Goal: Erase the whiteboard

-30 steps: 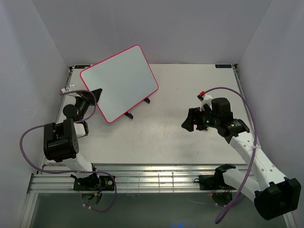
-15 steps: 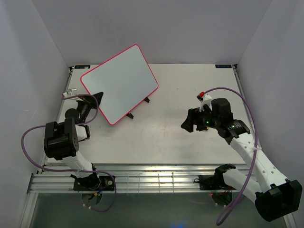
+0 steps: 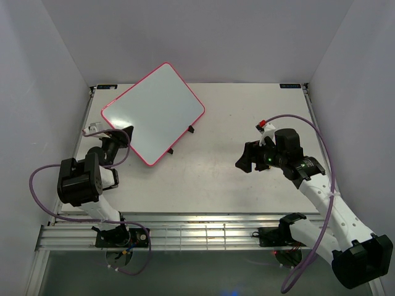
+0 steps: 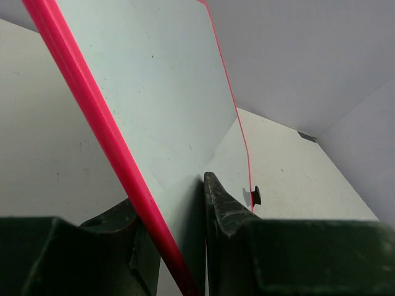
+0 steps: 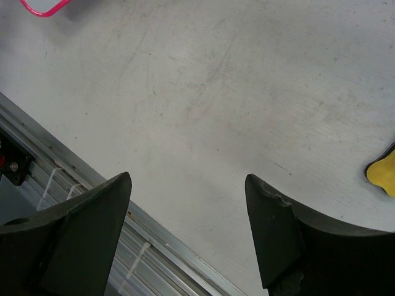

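- The whiteboard [image 3: 153, 112] stands at the far left of the table [image 3: 222, 179], tilted back with its white face towards the arms and one corner pointing at the back wall.
- Its wire stand [image 3: 168, 150] shows as black feet under the near edge. The prop presumably keeps the face slanted so that it can be wiped from in front.
- The left gripper [image 4: 170, 209] is partly open around the board's pink-red rim at the lower left corner. One finger lies against the front face and the other behind it, likely to steady or turn the board.
- The face bears no writing in either view, only faint specks, so I judge the erasing all but done.
- The right gripper [image 5: 188, 203] hangs low over bare table at the right, well apart from the board. Its jaws are spread wide and hold nothing.
- A yellow object [image 5: 382, 176], probably the eraser, lies on the table just beyond that gripper, at the edge of the wrist view.
- No brand or label can be read. The small dark tag [image 3: 291, 86] at the table's far edge is too small to make out.
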